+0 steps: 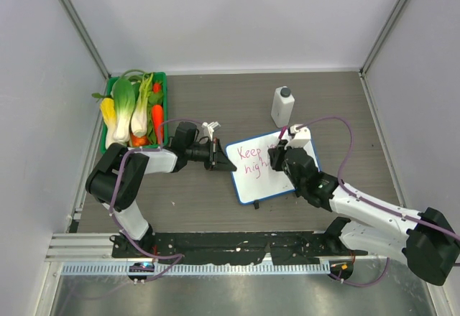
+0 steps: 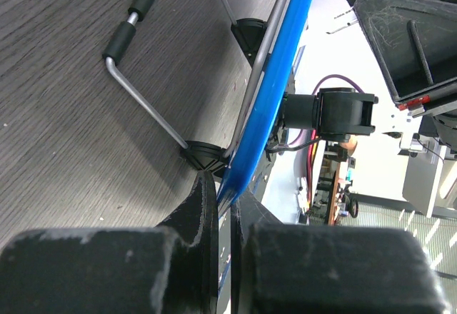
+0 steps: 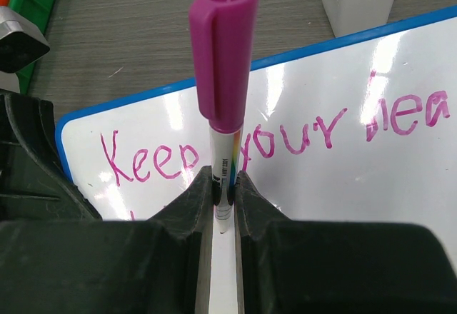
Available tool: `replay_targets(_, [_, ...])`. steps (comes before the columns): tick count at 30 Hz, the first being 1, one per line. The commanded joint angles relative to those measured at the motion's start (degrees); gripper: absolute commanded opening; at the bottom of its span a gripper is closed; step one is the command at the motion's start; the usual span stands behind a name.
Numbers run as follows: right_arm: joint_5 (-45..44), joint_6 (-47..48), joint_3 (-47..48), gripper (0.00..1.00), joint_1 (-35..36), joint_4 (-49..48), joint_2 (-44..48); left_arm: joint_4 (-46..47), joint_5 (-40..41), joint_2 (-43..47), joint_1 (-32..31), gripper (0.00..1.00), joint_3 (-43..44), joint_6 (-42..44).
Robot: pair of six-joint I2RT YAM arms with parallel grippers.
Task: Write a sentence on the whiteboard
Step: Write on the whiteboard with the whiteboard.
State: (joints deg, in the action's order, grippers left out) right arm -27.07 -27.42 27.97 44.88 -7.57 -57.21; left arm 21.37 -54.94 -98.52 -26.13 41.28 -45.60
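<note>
Right gripper (image 3: 225, 185) clamped on uncapped purple marker (image 3: 224, 57), axis pointing at whiteboard (image 3: 321, 185) just ahead; left gripper (image 2: 226, 189) pinches its rim (image 2: 275, 85).

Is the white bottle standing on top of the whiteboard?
No, the white bottle stands on the table, just beyond the far edge of the whiteboard and apart from it.

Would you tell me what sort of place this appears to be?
Probably a robotics lab test cell: a dark wood-grain table enclosed by plain white wall panels, with props such as a green plastic crate of toy vegetables.
</note>
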Motion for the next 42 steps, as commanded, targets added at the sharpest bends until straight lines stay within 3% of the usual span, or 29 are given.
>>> replay_targets(1, [-0.4, -0.2, -0.3, 0.01, -0.1, 2.1, 0.4, -6.6, 2.3, -2.5, -1.0, 0.00, -0.1, -1.1])
replay_targets(11, [1.9, -1.1, 1.8, 0.02, -0.1, 0.0, 5.5, -6.6, 2.4, -2.3, -1.0, 0.00, -0.1, -1.1])
replay_targets(16, [-1.0, -0.8, 1.0, 0.01, -0.1, 0.0, 8.5, -6.5, 2.4, -2.2, -1.0, 0.00, -0.2, -1.1])
replay_targets(31, [-5.3, -0.8, -3.7, 0.01, -0.1, -6.4, 3.2, -6.4, 2.5, -2.4, -1.0, 0.00, -0.3, -1.2])
replay_targets(42, [-5.6, -0.5, -4.1, 0.01, -0.1, -3.2, 5.7, -6.4, 2.6, -2.4, -1.2, 0.00, -0.3, -1.2])
